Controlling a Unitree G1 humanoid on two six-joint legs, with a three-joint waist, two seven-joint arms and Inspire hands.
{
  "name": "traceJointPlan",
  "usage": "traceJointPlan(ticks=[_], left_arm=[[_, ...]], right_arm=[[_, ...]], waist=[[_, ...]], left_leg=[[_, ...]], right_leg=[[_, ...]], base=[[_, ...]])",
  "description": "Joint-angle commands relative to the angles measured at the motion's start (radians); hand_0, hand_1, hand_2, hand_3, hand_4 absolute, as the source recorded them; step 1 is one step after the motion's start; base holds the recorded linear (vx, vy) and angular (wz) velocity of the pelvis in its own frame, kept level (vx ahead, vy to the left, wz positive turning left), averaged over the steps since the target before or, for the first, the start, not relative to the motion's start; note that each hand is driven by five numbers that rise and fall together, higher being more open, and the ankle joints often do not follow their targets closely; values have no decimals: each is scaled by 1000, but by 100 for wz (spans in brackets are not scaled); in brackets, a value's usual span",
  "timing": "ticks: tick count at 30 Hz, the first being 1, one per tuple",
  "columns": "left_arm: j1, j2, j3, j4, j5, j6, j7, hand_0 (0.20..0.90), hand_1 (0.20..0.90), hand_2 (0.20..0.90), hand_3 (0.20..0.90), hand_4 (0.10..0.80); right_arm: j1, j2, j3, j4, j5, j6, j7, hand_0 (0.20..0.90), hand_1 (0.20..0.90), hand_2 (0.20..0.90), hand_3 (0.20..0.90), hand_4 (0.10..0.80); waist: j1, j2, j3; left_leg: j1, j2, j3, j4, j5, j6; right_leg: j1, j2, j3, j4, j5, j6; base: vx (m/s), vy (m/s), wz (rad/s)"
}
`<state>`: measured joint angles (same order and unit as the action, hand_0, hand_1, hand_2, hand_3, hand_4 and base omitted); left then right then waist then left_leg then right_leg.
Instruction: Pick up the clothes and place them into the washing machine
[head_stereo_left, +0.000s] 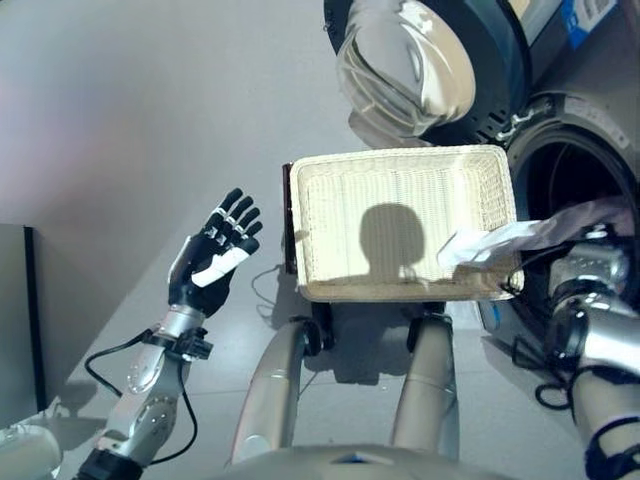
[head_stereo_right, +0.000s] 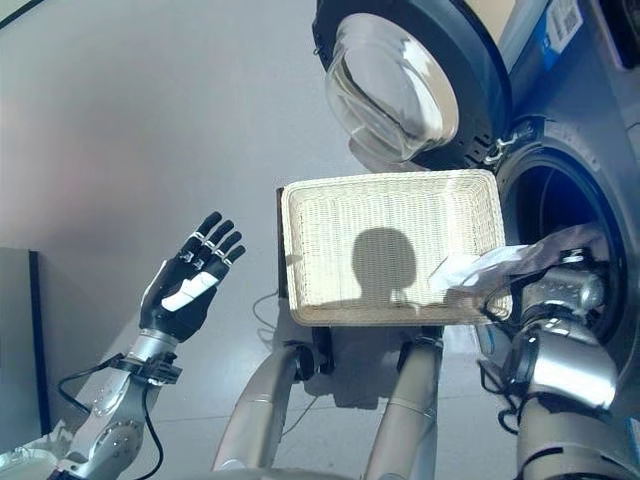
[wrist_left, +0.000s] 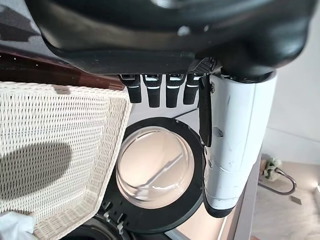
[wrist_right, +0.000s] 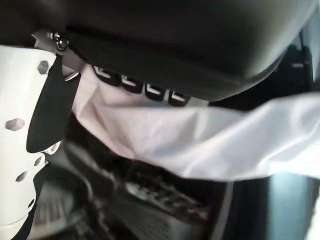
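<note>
A white cloth (head_stereo_left: 490, 245) stretches from the right front corner of the wicker basket (head_stereo_left: 400, 160) toward the dark drum opening (head_stereo_left: 570, 180) of the washing machine. My right hand (wrist_right: 175, 40) is open at this cloth (wrist_right: 200, 140), with the fingers spread over its top edge, just in front of the drum; its wrist is at the machine's mouth (head_stereo_right: 565, 290). My left hand (head_stereo_left: 215, 255) is open and empty, raised in the air left of the basket. It also shows in the left wrist view (wrist_left: 165, 35), with straight fingers.
The machine's round glass door (head_stereo_left: 410, 65) stands open behind the basket and appears in the left wrist view (wrist_left: 155, 175). The basket rests on a low dark brown box (head_stereo_left: 288, 220). A dark cabinet edge (head_stereo_left: 15, 320) stands at the far left. Grey floor lies to the left.
</note>
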<state>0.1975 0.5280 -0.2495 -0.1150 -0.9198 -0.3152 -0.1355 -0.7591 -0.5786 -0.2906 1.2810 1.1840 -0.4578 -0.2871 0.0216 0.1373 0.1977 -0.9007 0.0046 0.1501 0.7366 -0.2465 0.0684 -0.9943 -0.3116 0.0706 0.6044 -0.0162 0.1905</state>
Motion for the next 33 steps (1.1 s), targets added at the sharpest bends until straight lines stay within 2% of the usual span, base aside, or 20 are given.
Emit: traceJointPlan(ticks=[1, 2, 3, 6, 10, 12, 13, 14, 15, 17, 19, 23, 24, 27, 29, 30, 31, 33], left_arm=[[21, 5, 84, -76, 36, -126, -22, 900, 900, 900, 900, 800], [22, 6, 84, -76, 37, -126, -22, 900, 900, 900, 900, 800], [28, 3, 77, -70, 39, -131, -21, 900, 900, 900, 900, 800], [35, 9, 80, -68, 35, -131, -22, 900, 900, 900, 900, 800], [28, 7, 77, -57, 32, -128, -17, 900, 900, 900, 900, 800], [29, 1, 83, -59, 44, -125, -8, 900, 900, 900, 900, 800], [30, 0, 84, -60, 44, -125, -8, 900, 900, 900, 900, 800], [41, -9, 96, -61, 62, -127, 1, 900, 900, 900, 900, 800], [43, -11, 99, -61, 72, -127, 6, 900, 900, 900, 900, 800], [40, -10, 104, -63, 79, -124, 13, 900, 900, 900, 900, 800], [46, -8, 100, -61, 76, -117, 20, 900, 900, 900, 900, 800], [55, -9, 109, -53, 67, -100, 26, 900, 900, 900, 900, 800], [60, -15, 115, -55, 64, -93, 29, 900, 900, 900, 900, 800], [64, -52, 144, -52, 82, -103, 46, 900, 900, 900, 900, 800], [49, -58, 141, -45, 105, -118, 43, 900, 900, 900, 900, 800], [48, -58, 141, -44, 106, -119, 42, 900, 900, 900, 900, 800], [43, -54, 146, -46, 119, -125, 33, 900, 900, 900, 900, 800], [42, -52, 155, -61, 124, -128, 26, 900, 900, 900, 900, 800]], right_arm=[[100, -11, 165, -178, -329, -60, -57, 900, 900, 900, 900, 800], [103, -8, 164, -183, -332, -59, -61, 900, 900, 900, 900, 800], [106, 43, 111, -195, -264, -98, -66, 900, 900, 900, 900, 800], [88, 55, 81, -164, -229, -102, -61, 900, 900, 900, 900, 800], [76, 65, 95, -140, -236, -86, -77, 900, 900, 900, 900, 800], [98, 58, 148, -178, -406, -50, -142, 900, 900, 900, 900, 800], [100, 62, 148, -186, -416, -47, -153, 900, 900, 900, 900, 800], [140, 45, 193, -253, -646, -2, -244, 900, 900, 900, 900, 800], [142, 37, 200, -252, -732, 36, -303, 900, 900, 900, 900, 800], [133, 39, 195, -228, -780, 76, -345, 900, 900, 900, 900, 800], [100, 53, 168, -137, -697, 89, -326, 900, 900, 900, 900, 800], [103, 113, 222, -144, -627, 79, -252, 900, 900, 900, 900, 800], [126, 145, 270, -216, -687, 91, -254, 900, 900, 900, 900, 800], [213, 125, 354, -442, -1123, 211, -399, 900, 900, 900, 900, 800], [229, 87, 363, -421, -1302, 295, -455, 900, 900, 900, 900, 800], [228, 87, 363, -421, -1303, 295, -456, 900, 900, 900, 900, 800], [216, 47, 390, -400, -1436, 370, -475, 900, 900, 900, 900, 800], [213, 19, 396, -418, -1537, 422, -496, 900, 900, 900, 900, 800]], waist=[[-20, 5, -34], [-20, 5, -35], [-24, 5, -38], [-21, 3, -46], [-22, -3, -50], [-26, -8, -48], [-26, -8, -48], [-30, -10, -44], [-30, -9, -45], [-31, -8, -46], [-29, -9, -53], [-38, -20, -48], [-46, -25, -42], [-55, -21, -36], [-49, -15, -38], [-49, -14, -37], [-43, -10, -41], [-40, -9, -43]], left_leg=[[-3, 58, -100, -158, 123, -114], [-2, 58, -100, -158, 123, -114], [-1, 60, -102, -158, 121, -115], [-1, 60, -105, -159, 119, -114], [0, 62, -105, -158, 120, -115], [2, 65, -101, -165, 124, -115], [3, 65, -101, -165, 124, -115], [1, 68, -101, -165, 127, -114], [-1, 68, -103, -163, 126, -114], [-4, 70, -104, -161, 125, -115], [-6, 71, -106, -160, 122, -116], [0, 75, -101, -164, 124, -116], [1, 78, -99, -164, 126, -117], [-4, 79, -96, -160, 124, -115], [-7, 77, -101, -160, 123, -113], [-8, 77, -101, -160, 123, -113], [-9, 76, -104, -158, 123, -112], [-8, 74, -106, -163, 126, -111]], right_leg=[[4, 30, -4, 12, -36, -50], [4, 30, -4, 12, -36, -50], [6, 30, -6, 7, -37, -50], [7, 30, -9, 7, -39, -51], [10, 36, -10, 5, -37, -53], [13, 40, -7, -4, -30, -54], [13, 40, -7, -5, -30, -54], [13, 42, -5, -7, -27, -54], [12, 42, -6, -6, -26, -55], [11, 43, -8, -5, -26, -56], [12, 44, -14, -6, -27, -58], [14, 52, -11, -13, -21, -62], [14, 55, -7, -16, -18, -63], [9, 56, -3, -16, -16, -61], [7, 51, -6, -12, -20, -58], [7, 51, -6, -12, -20, -58], [7, 47, -10, -7, -24, -57], [9, 45, -12, -8, -23, -55]], base=[[-24, -1, -3], [0, -3, -5], [5, 1, -8], [15, -5, -14], [-2, 0, 1], [0, 0, 0], [0, 0, 0], [0, 0, 0], [0, 0, 0], [0, 0, 0], [0, 0, 0], [-5, 4, -1], [-23, 15, -10], [-11, 13, -21], [7, -10, -14], [10, -28, -10], [9, -28, -3], [17, -25, 8]])
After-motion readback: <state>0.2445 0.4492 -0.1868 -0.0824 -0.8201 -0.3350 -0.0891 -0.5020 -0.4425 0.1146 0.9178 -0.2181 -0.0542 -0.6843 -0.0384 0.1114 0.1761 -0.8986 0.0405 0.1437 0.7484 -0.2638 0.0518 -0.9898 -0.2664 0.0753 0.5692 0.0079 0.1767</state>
